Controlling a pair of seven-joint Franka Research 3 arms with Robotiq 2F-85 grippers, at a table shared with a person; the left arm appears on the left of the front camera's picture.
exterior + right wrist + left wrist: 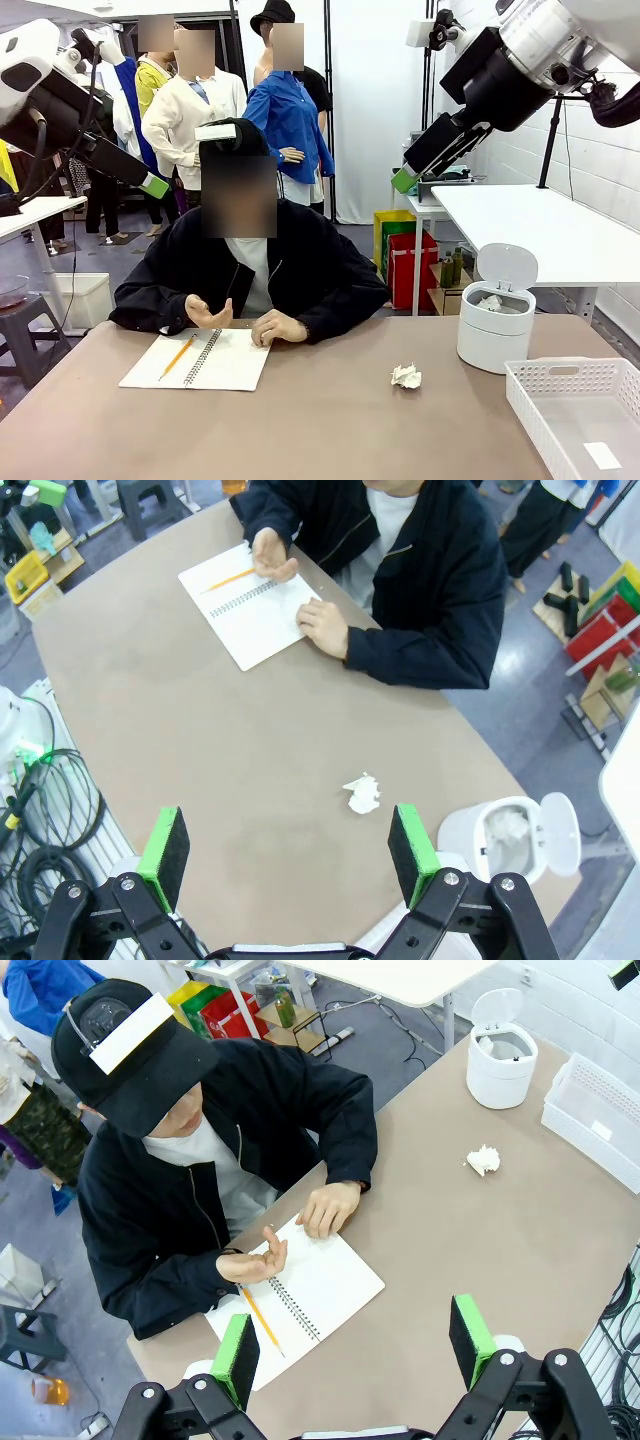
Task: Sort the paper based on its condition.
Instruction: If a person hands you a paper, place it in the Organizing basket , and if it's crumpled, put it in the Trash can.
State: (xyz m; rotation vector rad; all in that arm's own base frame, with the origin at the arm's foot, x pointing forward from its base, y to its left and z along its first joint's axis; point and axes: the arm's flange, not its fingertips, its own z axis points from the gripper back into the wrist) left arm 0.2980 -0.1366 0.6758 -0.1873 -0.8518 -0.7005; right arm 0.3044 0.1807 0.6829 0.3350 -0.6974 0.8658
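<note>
1. Paper ball lies loose on table, near bin.
2. Your left hand and right hand: both wide open, empty, raised above table.
3. Tray cut off by frame edge; bin contents hard to make out.

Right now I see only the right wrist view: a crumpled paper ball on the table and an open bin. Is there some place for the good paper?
Observer: Yes. A white tray stands beside the bin, at the table's near right corner.
Operator: Is something already in it?
Observer: One small flat slip lies on its floor.
Operator: And the left tool?
Observer: The left tool is open and hangs above the notebook.
</note>
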